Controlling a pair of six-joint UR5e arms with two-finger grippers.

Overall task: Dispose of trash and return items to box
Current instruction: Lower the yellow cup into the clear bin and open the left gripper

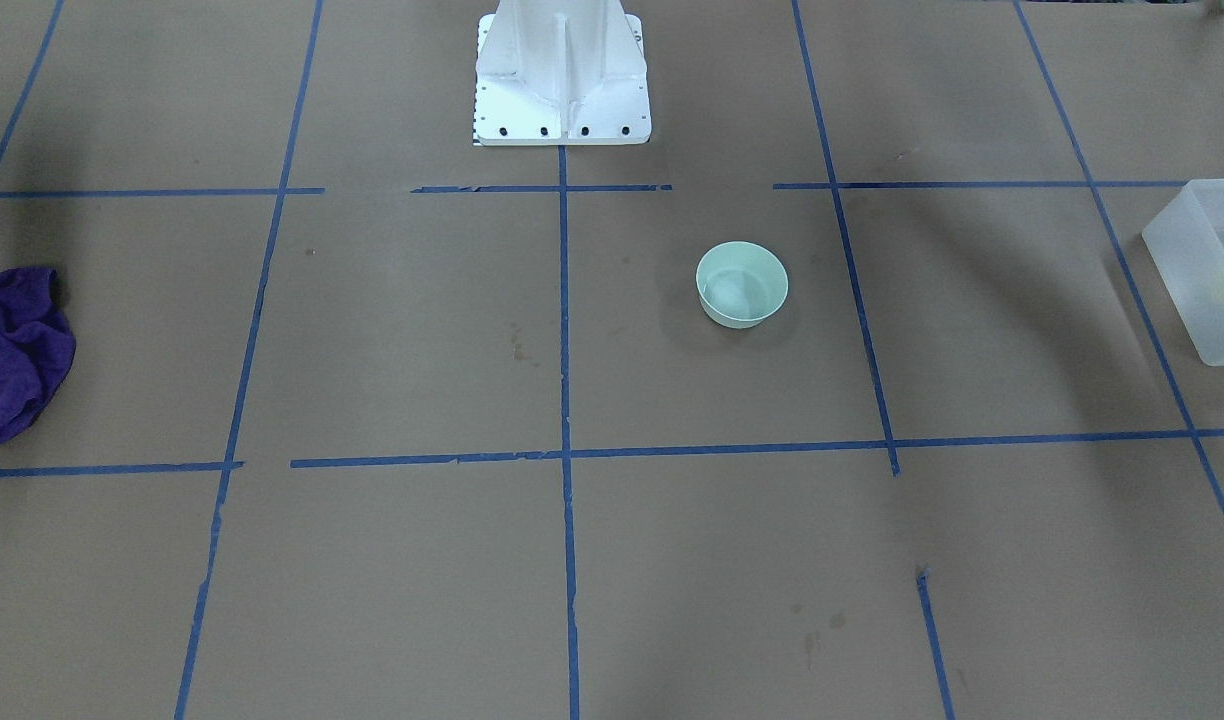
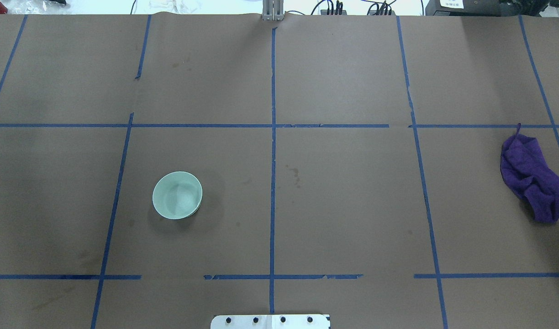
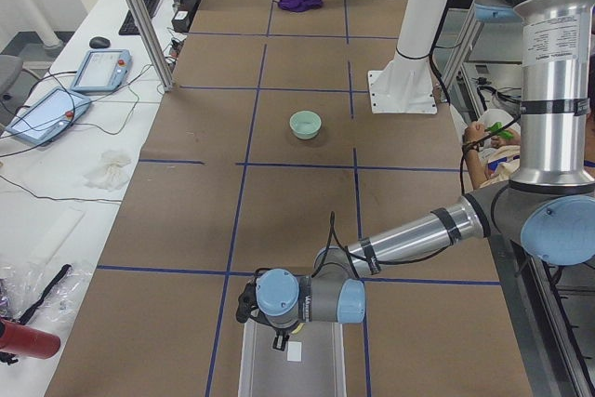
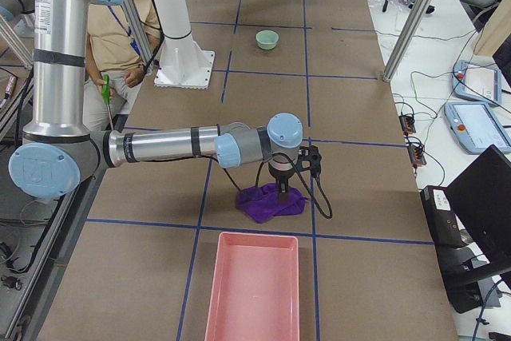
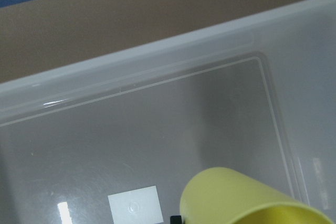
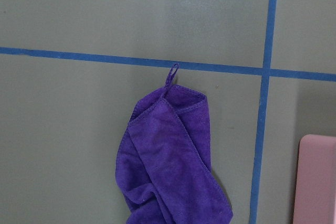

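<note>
Over at the robot's left end of the table, the cup is inside the box, right up under the left wrist cam, so I'd say the drop-off step is what's going on. Left gripper hangs over the box, but I can't tell if its fingers are spread or pinching the cup. Bowl is upright mid-table, well apart from the box. Probably the next thing to fetch, and it'd want a pinch on the rim. At the far end, the right gripper is hovering above the purple cloth near the pink tray. Can't tell its fingers either.
</note>
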